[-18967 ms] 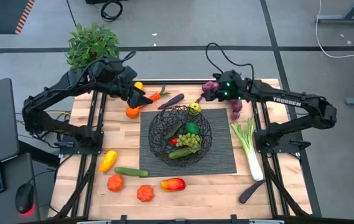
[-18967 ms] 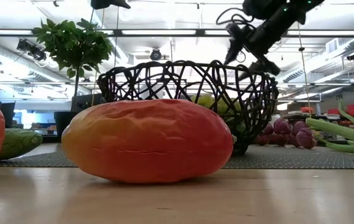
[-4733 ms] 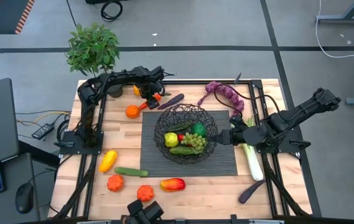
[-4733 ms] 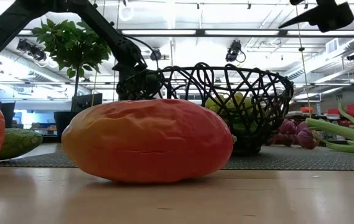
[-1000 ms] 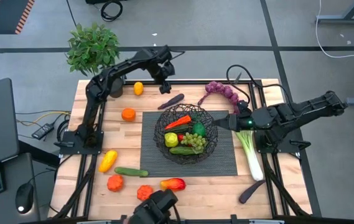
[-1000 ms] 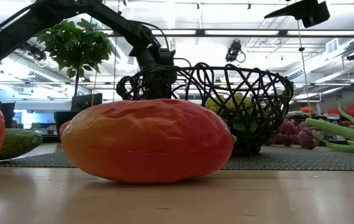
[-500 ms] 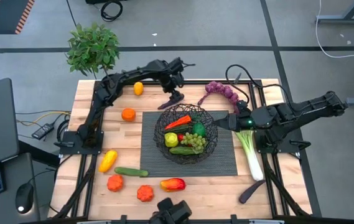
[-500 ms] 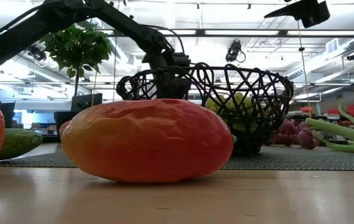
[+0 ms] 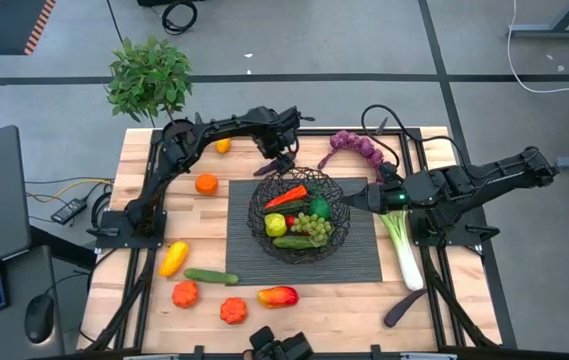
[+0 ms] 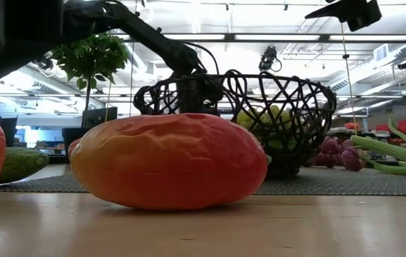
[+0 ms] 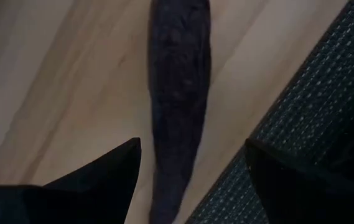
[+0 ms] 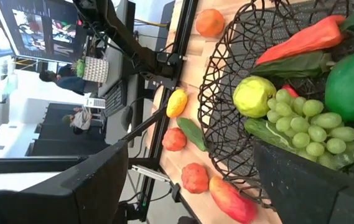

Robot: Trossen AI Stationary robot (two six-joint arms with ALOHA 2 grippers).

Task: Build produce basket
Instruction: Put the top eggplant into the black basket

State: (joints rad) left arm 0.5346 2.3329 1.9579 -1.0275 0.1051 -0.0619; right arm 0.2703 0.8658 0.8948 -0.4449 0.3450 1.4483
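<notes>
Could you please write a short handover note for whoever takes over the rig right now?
Left gripper: open, fingers either side of the dark aubergine on the wood at the far edge behind the basket; not yet closed.
Right gripper: open and empty, waiting at the basket's right rim.
Done: carrot, lemon, green grapes and other green pieces are in the basket.
Left out: string of purple onions, leek, second aubergine, yellow pepper, cucumber, and the orange and red pieces along the left and near edges.
</notes>
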